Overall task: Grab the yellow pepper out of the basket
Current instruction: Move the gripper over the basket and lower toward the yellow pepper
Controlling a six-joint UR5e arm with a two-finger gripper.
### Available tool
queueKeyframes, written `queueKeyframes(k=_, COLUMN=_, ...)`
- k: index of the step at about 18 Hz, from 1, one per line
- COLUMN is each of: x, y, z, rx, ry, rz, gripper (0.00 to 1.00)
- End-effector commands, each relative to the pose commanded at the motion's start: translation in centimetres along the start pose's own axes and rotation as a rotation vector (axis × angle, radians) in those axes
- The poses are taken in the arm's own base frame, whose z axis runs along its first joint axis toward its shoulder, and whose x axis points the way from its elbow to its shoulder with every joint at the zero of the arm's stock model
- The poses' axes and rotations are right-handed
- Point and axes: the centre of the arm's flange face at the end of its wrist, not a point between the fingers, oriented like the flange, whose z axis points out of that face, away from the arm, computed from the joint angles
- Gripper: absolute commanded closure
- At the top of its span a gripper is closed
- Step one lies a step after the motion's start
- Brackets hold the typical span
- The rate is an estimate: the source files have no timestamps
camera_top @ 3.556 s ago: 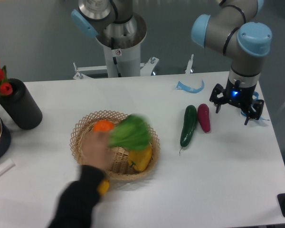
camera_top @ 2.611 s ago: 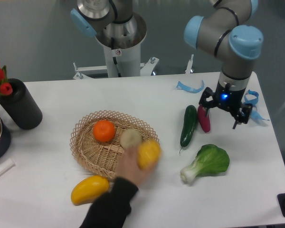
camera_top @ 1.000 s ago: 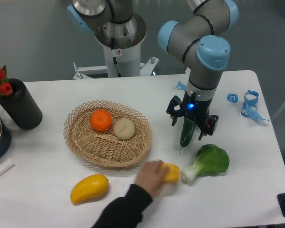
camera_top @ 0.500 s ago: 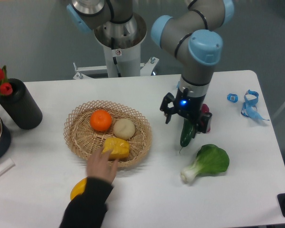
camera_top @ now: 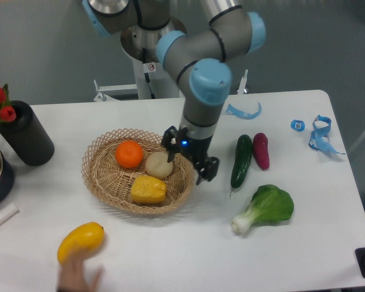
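The yellow pepper (camera_top: 148, 190) is back in the basket (camera_top: 99, 182) now; a second ago a person's hand had it out on the table near the bok choy, half a second ago the hand was setting it into the basket. The hand (camera_top: 79, 281) has pulled away to the bottom edge, just below the yellow mango-shaped fruit (camera_top: 80, 241) lying on the table outside the basket. The arm has swung left across the table from the cucumber area, and the gripper (camera_top: 191, 160) now hangs over the basket's right rim, beside the pale round fruit (camera_top: 159, 164). Its fingers stand apart, nothing between them.

So the pick looks possible again: target in place, hand mostly clear, gripper close. It still needs to shift left and toward the front of the basket, then descend.

The pepper: short, blocky, bright yellow, faintly lobed, lying on its side in the front part of the basket. It sits just beside the pale fruit, possibly touching it; the orange (camera_top: 129, 154) is behind it, apart. Top looks unobstructed. Likely risk: jaws bumping the pale fruit or the wicker rim on the way down.

Elsewhere: cucumber (camera_top: 241, 160), dark red vegetable (camera_top: 261, 150), bok choy (camera_top: 265, 208) to the right.
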Motion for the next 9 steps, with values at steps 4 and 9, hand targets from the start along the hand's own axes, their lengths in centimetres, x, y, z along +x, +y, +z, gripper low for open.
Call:
queueKeyframes(k=4, x=-0.1, y=-0.5, z=1.3, rx=0.007, ry=-0.022, rz=0.119, gripper=0.07)
queueKeyframes(k=9, x=0.5, y=-1.4, z=2.7, rx=0.000, ry=0.000, rz=0.185, gripper=0.07)
